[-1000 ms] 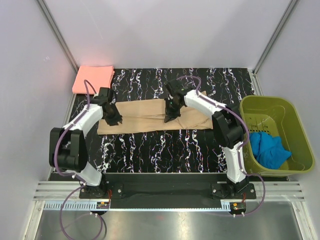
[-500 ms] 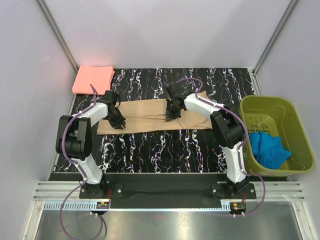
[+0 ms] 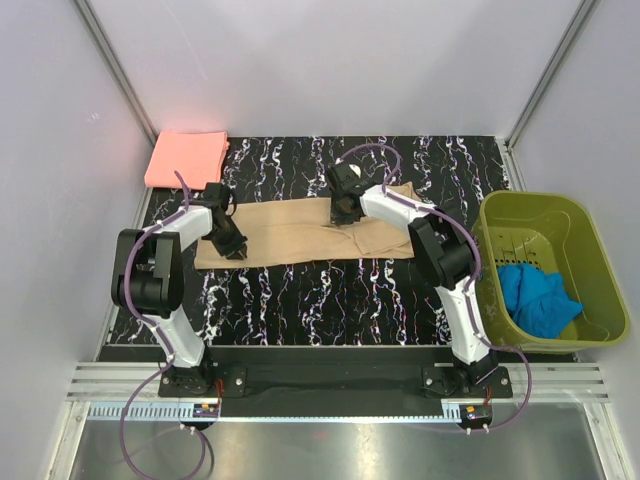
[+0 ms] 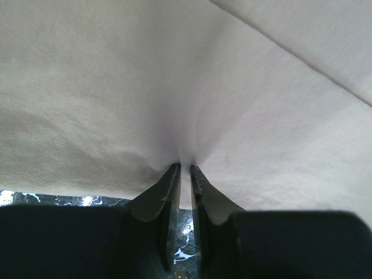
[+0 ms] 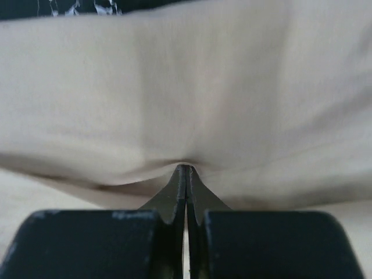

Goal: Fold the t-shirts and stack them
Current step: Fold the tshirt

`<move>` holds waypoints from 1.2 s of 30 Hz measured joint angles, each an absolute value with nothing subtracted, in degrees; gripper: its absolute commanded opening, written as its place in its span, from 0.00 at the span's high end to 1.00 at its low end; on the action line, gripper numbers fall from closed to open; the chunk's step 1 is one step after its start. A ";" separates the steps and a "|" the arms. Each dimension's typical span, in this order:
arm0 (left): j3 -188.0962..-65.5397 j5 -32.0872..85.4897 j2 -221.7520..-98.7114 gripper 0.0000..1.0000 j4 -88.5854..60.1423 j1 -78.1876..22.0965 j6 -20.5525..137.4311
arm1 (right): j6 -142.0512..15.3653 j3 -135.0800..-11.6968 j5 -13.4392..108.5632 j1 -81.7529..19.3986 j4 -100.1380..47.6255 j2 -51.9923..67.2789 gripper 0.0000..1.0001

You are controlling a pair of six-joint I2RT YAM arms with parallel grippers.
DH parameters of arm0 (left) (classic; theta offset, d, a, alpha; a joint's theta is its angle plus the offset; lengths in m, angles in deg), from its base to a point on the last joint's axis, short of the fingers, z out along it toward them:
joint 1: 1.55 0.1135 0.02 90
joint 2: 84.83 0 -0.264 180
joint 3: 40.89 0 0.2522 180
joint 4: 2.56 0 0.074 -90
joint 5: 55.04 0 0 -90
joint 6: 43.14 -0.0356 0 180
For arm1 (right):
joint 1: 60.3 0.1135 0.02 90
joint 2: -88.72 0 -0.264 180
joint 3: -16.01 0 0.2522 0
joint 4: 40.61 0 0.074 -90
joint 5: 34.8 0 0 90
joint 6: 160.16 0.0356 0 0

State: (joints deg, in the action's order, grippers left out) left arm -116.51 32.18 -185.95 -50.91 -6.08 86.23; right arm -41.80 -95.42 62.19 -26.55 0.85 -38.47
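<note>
Black marbled worktop [image 3: 400, 290] held the tan t-shirt [image 3: 290, 238] lying left-to-right; my left pincer [image 3: 235, 250] rested slightly open on its left end, right pincer [image 3: 338, 218], seemingly, pinched its middle.

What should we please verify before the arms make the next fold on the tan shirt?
1. Left gripper pinching the tan t-shirt: not yet, its fingers are still slightly apart.
2. Right gripper pinching it: ok, shut on a fold.
3. Both grips on one layer only: cannot tell.
4. Shirt lying flat between the grips: ok.
5. Pink t-shirt folded at the far left corner, apart from the tan one: ok.
6. Basket apart from the shirt: ok.
</note>
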 measured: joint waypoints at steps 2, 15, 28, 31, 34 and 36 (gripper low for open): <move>-116.49 32.20 -185.95 0.83 -50.91 -6.08 86.26 | -43.26 -97.78 63.37 -26.55 0.98 -40.16 1.00; -116.67 33.29 -183.67 0.82 -51.24 -9.40 85.12 | -43.77 -97.19 61.55 -26.50 6.75 -34.08 0.96; -123.09 34.56 -189.36 0.82 -52.97 -9.36 84.16 | -41.80 -87.73 58.71 -25.80 4.07 -31.59 1.00; -123.09 34.58 -189.57 0.82 -53.06 -9.34 84.16 | -41.71 -87.86 59.41 -25.80 3.41 -32.22 1.00; -122.96 34.56 -189.86 0.83 -52.99 -8.97 84.18 | -41.97 -89.32 61.18 -25.82 3.15 -33.97 1.00; -122.39 34.58 -190.01 0.83 -52.77 -8.59 84.18 | -42.41 -91.23 62.23 -25.96 2.97 -35.65 1.00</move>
State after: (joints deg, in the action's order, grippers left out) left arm -122.39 34.58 -190.01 -52.77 -8.59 84.18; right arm -42.41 -91.23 62.23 -25.96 2.97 -35.65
